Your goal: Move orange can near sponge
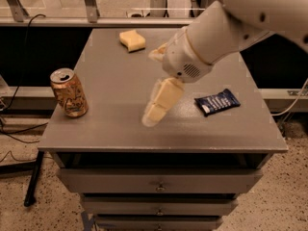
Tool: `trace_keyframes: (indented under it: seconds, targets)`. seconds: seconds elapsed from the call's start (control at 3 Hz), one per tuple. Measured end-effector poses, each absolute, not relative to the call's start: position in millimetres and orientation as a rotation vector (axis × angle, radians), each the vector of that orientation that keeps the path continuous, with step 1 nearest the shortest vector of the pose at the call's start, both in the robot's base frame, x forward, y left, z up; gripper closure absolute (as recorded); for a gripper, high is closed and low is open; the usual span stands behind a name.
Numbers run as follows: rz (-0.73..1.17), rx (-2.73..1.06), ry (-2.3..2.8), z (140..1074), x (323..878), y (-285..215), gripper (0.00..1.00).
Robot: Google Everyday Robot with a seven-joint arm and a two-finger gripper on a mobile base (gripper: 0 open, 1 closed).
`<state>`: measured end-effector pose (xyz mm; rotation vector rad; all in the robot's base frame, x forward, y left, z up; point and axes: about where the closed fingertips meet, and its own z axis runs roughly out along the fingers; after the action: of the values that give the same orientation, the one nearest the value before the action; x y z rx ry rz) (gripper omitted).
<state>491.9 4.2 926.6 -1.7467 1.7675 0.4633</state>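
Orange can [70,93] is standing upright at the near-left corner of the grey table [110,76], silver pull-tab top facing up, nothing touching it. Sponge [132,40] is lying at the far side of the tabletop, a bit left of centre, well apart from the can.

Camera view (the only one): gripper [158,102] is hanging over the middle of the table, its cream-yellow end pointing down and toward the near-left, between the can and a dark blue snack packet [217,102]. It isn't touching can or sponge. Apart or together: apart.

White arm [231,23] is reaching in from the far right, passing over the right part of the tabletop. Packet is lying flat on the near-right area, approx. level w/ the can. Drawers [159,182] are showing below the table's near edge. Black cable [21,57] is running down beside the table on the left.
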Motion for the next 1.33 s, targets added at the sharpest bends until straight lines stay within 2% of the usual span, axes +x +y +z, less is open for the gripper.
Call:
trace_keyframes:
  seconds: [0.33, 1.0, 1.33]
  targets:
    - [0.708, -1.726, 1.520, 919.9, 488.4, 113.2, 0.00]
    - [0.911, -1.652, 1.334, 905.3, 500.9, 217.7, 0.00]
    - [0.966, -1.619, 1.288, 898.5, 512.0, 244.7, 0.19]
